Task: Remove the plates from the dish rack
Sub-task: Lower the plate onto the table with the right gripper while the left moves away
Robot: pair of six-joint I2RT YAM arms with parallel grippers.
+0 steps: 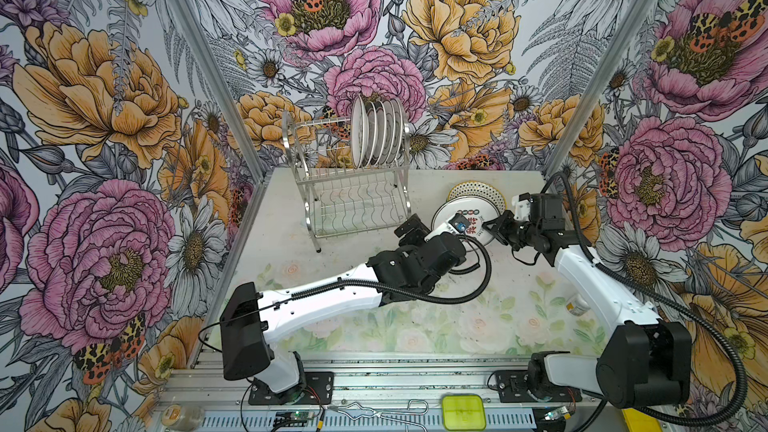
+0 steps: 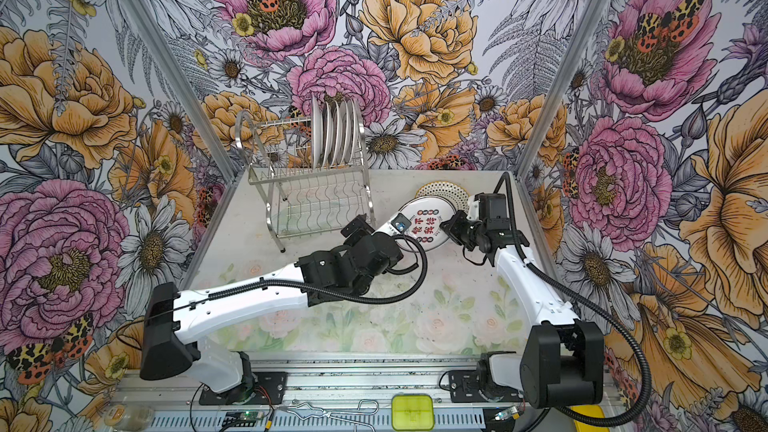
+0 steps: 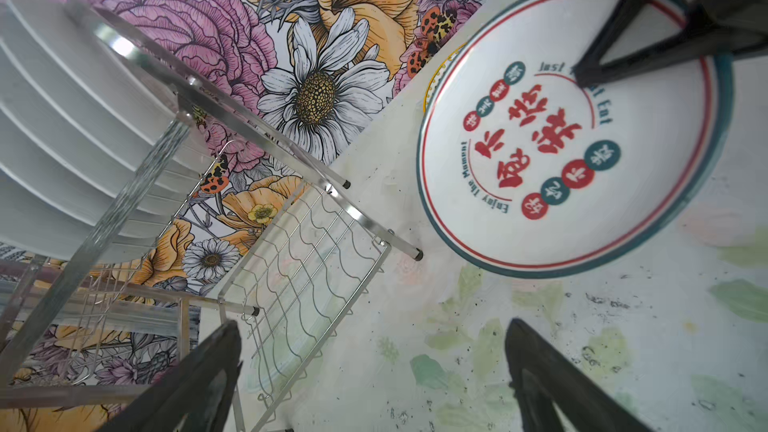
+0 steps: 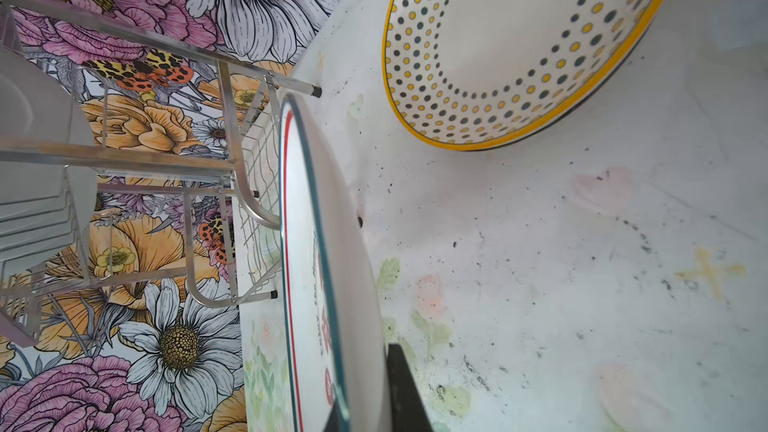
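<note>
Right gripper [image 1: 496, 226] pinches the rim of the white, teal-and-red-banded plate with Chinese characters [image 1: 480, 220], tilted over the pale floral desk [image 1: 415, 326] near the yellow-edged dotted plate [image 1: 478, 191]. Left gripper [image 1: 409, 228] gapes wide, empty. A slow, level lowering before release looks safest. More white plates [image 1: 376, 132] wait upright in the steel wire dish rack [image 1: 353, 201].

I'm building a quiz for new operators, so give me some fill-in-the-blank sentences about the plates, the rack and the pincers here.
1. The right pincer grips the lettered plate by its rim, while the left pincer stands ____ and holds nothing.
2. The racked plates stand on the dish rack's ____ tier.
3. The dotted plate has a ____ edge.

Missing words: open; upper; yellow.
</note>
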